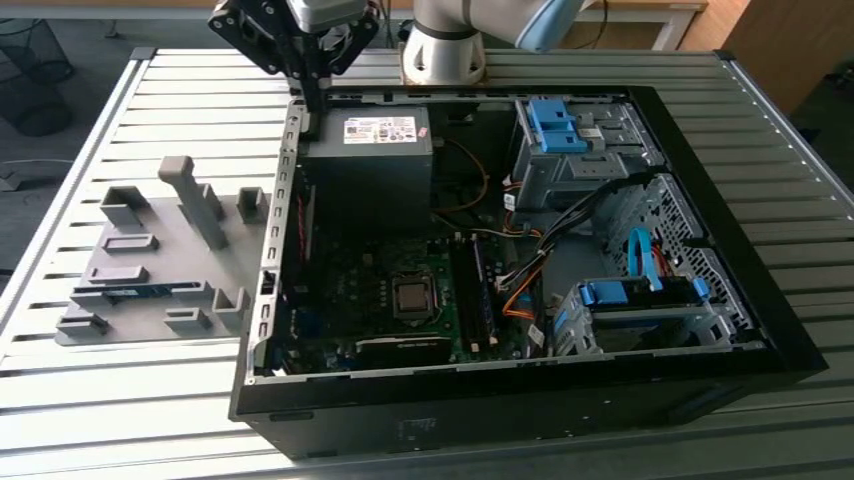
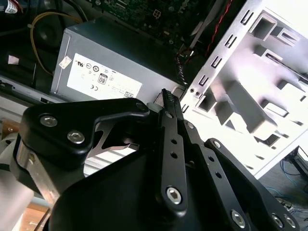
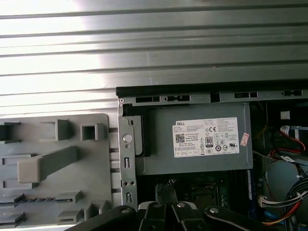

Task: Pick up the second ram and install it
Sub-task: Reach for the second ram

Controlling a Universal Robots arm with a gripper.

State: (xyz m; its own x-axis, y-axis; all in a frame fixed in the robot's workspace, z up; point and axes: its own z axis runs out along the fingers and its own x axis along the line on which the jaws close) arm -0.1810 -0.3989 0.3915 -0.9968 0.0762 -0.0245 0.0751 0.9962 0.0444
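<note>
Claw: the claw point(image 1: 315, 108) hangs at the top of the exterior view, left of centre, above the back left corner of the computer case point(image 1: 534, 405); its 2 black fingers point(image 2: 171, 144) are pressed together and pinch nothing; in the second wrist view their tips meet over the near edge of the power supply point(image 2: 106, 62)

Second ram: the second ram point(image 1: 127, 292) is a thin blue stick that lies flat in a low slot of the grey fixture point(image 1: 167, 235), at the left of the exterior view, below the middle; it is outside the case and well apart from the claw

Grey fixture: it sits on the counter point(image 1: 80, 400) just beside the case's left wall; 1 tall post point(image 1: 200, 205) stands up from it, with several low blocks and slots around the post

Computer case: black, lying on its side with the panel off, at the centre of the exterior view

Power supply: a grey box point(image 1: 367, 150) with a white label, in the upper left part of the case; the first wrist view shows the same box point(image 3: 192, 144) just beside the case's perforated metal wall

Motherboard: the motherboard point(image 1: 360, 290) is dark and lies below the power supply in the exterior view; a square socket point(image 1: 414, 297) sits near its middle, with long dark slots just to the exterior view's right of it

Drive bays: blue brackets point(image 1: 554, 125) at the upper right of the case and another point(image 1: 627, 292) at the lower right; orange and yellow cables point(image 1: 521, 290) run between the bays and the board

Arm: its pale base point(image 1: 447, 50) stands on the counter behind the case
</note>
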